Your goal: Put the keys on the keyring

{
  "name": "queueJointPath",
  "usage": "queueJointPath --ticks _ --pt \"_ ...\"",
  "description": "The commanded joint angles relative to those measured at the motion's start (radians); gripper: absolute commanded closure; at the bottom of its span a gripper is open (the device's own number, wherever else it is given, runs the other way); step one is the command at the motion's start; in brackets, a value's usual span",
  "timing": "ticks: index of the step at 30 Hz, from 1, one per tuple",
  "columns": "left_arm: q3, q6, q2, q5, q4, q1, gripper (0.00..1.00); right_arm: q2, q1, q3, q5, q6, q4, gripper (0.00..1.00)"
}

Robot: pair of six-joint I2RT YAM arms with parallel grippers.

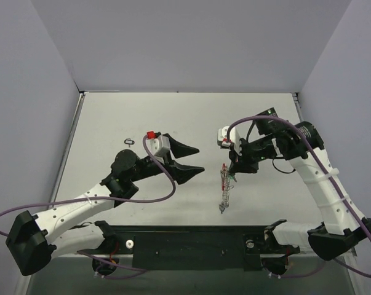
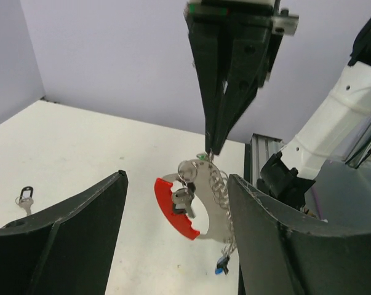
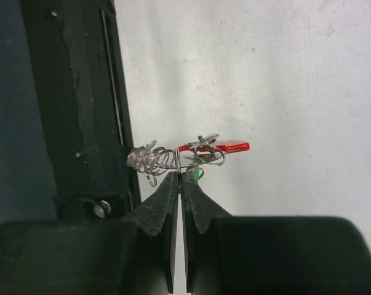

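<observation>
My right tool pinches the dangling keyring tight at centre frame, while my left tool, just left of it, gapes wide and empty

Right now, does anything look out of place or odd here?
A small black loop lies alone on the table, left of the open left claw, apart from the keyring hanging from the shut right claw.
</observation>
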Motion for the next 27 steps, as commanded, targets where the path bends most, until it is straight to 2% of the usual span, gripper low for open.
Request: queueJointPath --ticks 1,7,13,19,27 --pt "0.072 0.087 0.07 0.069 -0.126 -0.001 0.25 0.148 -0.02 0.197 0.1 -0.257 -0.43 1.0" --pt "0.112 0.084 0.223 0.101 0.061 -0.033 0.36 0.22 -0.032 0.277 0.173 -0.262 -0.461 1.0" --pt "0.14 0.117 0.32 0.066 0.141 -0.059 0.48 0.238 -0.039 0.262 0.141 -0.278 -0.452 1.0" --pt "0.084 0.164 0.35 0.043 0.306 -0.059 0.5 0.232 -0.034 0.204 0.098 -0.268 -0.377 1.0" --pt "0.127 0.151 0.418 0.069 0.334 -0.076 0.57 0.235 -0.026 0.187 0.083 -0.237 -0.339 1.0"
